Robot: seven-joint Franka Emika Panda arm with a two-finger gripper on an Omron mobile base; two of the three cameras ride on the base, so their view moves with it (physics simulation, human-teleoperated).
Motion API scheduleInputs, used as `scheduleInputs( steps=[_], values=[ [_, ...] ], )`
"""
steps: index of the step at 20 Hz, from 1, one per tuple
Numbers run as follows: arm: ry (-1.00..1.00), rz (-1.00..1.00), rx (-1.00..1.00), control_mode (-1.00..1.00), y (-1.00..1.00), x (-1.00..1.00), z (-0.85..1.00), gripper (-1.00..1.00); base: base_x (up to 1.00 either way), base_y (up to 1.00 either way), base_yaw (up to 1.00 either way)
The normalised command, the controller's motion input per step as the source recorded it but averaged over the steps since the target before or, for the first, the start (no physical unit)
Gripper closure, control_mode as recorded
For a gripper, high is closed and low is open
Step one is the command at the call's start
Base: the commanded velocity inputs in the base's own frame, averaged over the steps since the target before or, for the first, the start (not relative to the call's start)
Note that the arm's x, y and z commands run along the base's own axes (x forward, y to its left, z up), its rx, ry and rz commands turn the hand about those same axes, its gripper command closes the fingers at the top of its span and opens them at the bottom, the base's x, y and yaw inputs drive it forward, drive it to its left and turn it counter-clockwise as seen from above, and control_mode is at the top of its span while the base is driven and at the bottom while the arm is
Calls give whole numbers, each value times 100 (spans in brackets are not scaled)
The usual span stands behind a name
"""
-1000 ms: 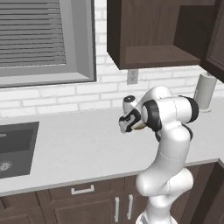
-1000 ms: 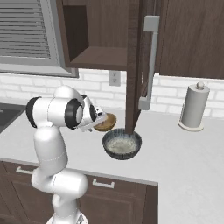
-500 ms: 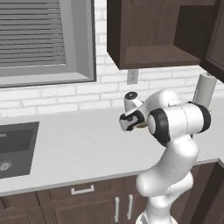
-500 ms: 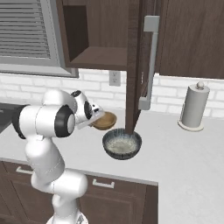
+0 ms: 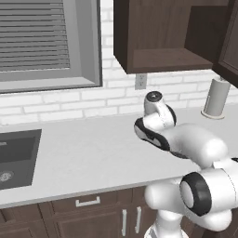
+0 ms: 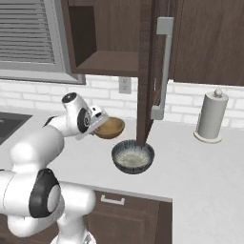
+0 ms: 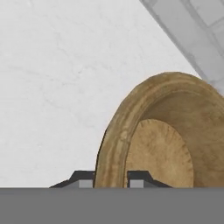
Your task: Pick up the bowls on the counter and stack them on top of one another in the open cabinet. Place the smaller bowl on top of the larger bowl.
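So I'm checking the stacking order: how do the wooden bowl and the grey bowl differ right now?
The wooden bowl is tan-brown with a golden inside; the grey bowl is dark with a pale inside. The wooden bowl looks smaller than the grey bowl. The wooden bowl is held off the counter, its rim between the gripper fingers; the grey bowl sits upright on the counter. Both are round and empty.

The pincer (image 7: 111,178) grips the rim of a tan wooden bowl (image 6: 110,127), matt with a fine grained golden inside. In front of it and to the right sits a dark grey bowl (image 6: 133,156) with a ribbed outer wall and a pale speckled inside. Below both, the counter (image 6: 200,172) looks like smooth, pale, faintly veined stone. Above the pincer, the cabinet (image 6: 106,39) is dark brown matt wood.
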Motion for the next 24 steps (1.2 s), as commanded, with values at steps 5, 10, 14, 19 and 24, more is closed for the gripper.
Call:
scheduleInputs(
  steps=[5,10,14,19,24],
  values=[
    [0,2,0,-100,-69,-95,55,100,0,0,0],
    [0,1,0,-100,-94,-20,-31,100,0,0,0],
    [0,1,0,-100,-37,36,-62,100,0,0,0],
    [0,-3,0,-100,-2,30,-42,100,0,0,0],
    [0,-7,3,-100,-32,1,-3,100,0,0,0]
  ],
)
